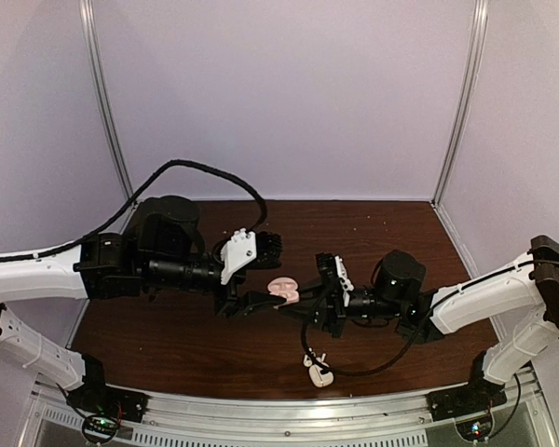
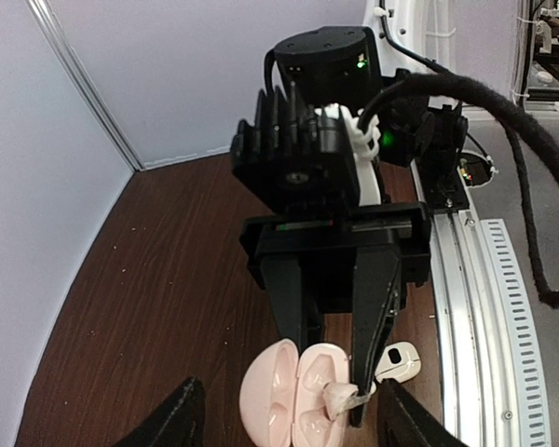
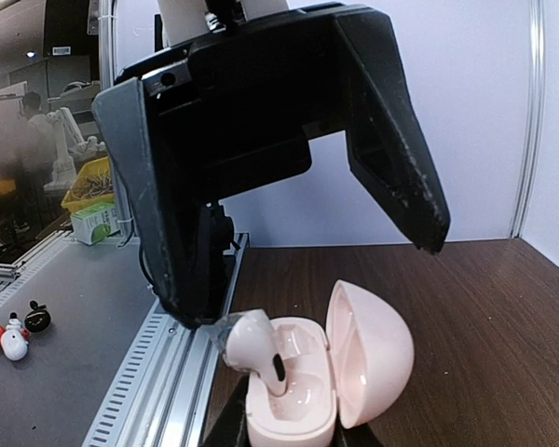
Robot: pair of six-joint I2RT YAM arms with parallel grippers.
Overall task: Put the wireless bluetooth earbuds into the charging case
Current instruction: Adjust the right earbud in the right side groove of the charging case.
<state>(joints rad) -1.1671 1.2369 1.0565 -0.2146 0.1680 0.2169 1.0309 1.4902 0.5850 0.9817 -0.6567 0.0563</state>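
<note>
A pale pink clamshell case (image 3: 303,396) is held open above the brown table, also in the top view (image 1: 282,290) and the left wrist view (image 2: 303,400). One pale earbud (image 3: 253,349) stands stem-down in its near slot, with clear film on its head touching one finger (image 3: 168,261) of my left gripper. My right gripper is closed on the case (image 1: 300,303). My left gripper (image 2: 289,419) is open, with its fingers on either side of the case (image 1: 259,303). A small white rounded-square case (image 1: 321,376) with a tiny white earbud (image 1: 310,358) beside it lies near the front edge.
The white case also shows in the left wrist view (image 2: 398,361), beside the metal rail (image 2: 466,307) along the table's front edge. White booth walls (image 1: 279,93) close the back and sides. The right arm's black cable (image 1: 354,368) loops over the table near the white case.
</note>
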